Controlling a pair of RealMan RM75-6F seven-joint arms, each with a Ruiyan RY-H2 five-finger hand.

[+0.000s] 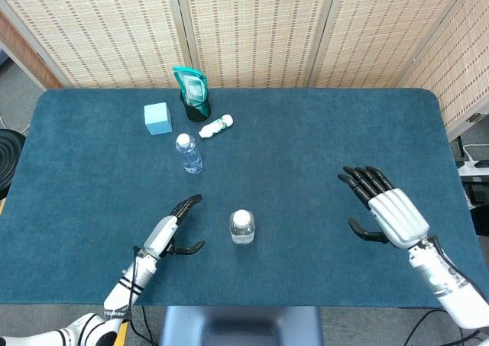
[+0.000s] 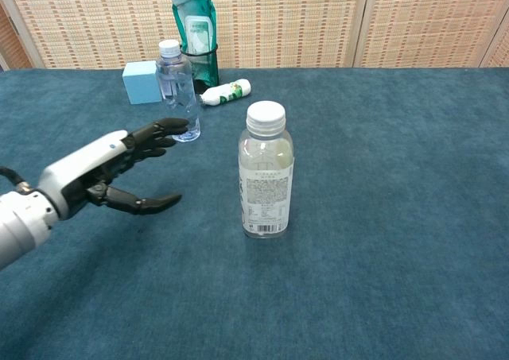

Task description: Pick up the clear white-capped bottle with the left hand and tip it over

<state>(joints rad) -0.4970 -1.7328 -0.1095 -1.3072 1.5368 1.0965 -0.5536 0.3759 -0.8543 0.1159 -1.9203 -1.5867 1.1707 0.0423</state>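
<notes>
Two hands are out, both spread and holding nothing. We set our left hand (image 2: 119,173) just left of the clear white-capped bottle (image 2: 266,173), thumb apart for grasping its upright body; our right hand (image 1: 386,214) hovers well right.

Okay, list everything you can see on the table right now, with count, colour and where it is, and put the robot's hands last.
Table: one, dark teal cloth top.
White-capped bottle: one, clear with a label, upright, near centre.
Water bottle: one, clear, white cap, upright, further back left.
Small bottle: one, white with green, lying on its side at the back.
Cube: one, light blue, back left.
Pouch: one, green, standing in a dark holder at the back.
Left hand: open, left of the white-capped bottle, not touching.
Right hand: open, over the table's right side.
</notes>
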